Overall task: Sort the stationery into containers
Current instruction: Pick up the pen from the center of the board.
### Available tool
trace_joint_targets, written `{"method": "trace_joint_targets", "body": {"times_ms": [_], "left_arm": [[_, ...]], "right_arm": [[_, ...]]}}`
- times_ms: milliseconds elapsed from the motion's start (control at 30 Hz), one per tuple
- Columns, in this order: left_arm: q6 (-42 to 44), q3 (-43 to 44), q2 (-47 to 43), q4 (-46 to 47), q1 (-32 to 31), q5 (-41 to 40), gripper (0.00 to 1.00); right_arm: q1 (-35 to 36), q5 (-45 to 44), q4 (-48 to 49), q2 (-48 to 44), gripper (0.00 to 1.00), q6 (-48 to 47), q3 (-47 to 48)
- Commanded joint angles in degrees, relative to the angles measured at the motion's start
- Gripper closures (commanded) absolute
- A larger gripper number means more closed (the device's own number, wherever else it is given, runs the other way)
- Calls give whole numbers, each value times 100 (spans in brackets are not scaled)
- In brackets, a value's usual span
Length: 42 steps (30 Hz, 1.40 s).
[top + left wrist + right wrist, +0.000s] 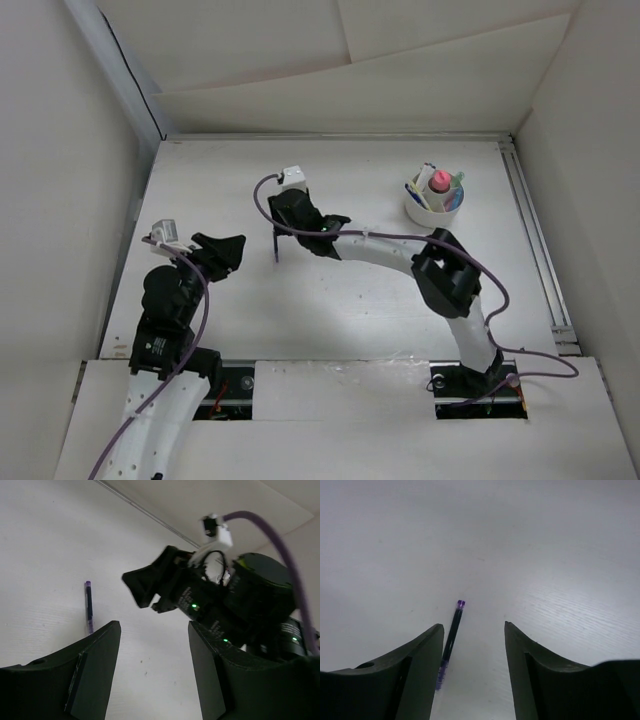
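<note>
One thin dark blue pen (276, 245) with a purple end lies flat on the white table, left of centre. My right gripper (283, 222) hangs over it, open. In the right wrist view the pen (450, 637) lies just inside the left finger (422, 670), and I cannot tell if it touches it; the right gripper (472, 630) holds nothing. My left gripper (232, 248) is open and empty at the left, pointing toward the pen (89, 607). The round white cup (432, 210) at the back right holds several markers and a pink piece (440, 181).
White walls close off the table at the back and both sides. A metal rail (535, 240) runs along the right edge. The right arm's forearm (390, 255) stretches across the middle of the table, and its gripper (150, 585) takes up the right part of the left wrist view.
</note>
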<state>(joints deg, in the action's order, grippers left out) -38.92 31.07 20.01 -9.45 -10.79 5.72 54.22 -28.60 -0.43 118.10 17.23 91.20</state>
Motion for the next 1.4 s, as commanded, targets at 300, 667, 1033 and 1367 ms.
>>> {"method": "trace_joint_targets", "body": {"times_ms": [300,667,1033,1367], "left_arm": [[165,576,-507,-619,-11,-334,47],[165,576,-674,-619,-11,-387,47],[165,576,-727,-619,-11,-387,47],[165,576,-674,-619,-11,-387,47]], "right_arm": [[28,952,-1960,1759,45,1106,2323],[-78,997,-2410,2481,65,1493,3159],[-183,997,-2470,2586,64,1546,3246],[-183,1163,-2095,2218,100,1546,2563]]}}
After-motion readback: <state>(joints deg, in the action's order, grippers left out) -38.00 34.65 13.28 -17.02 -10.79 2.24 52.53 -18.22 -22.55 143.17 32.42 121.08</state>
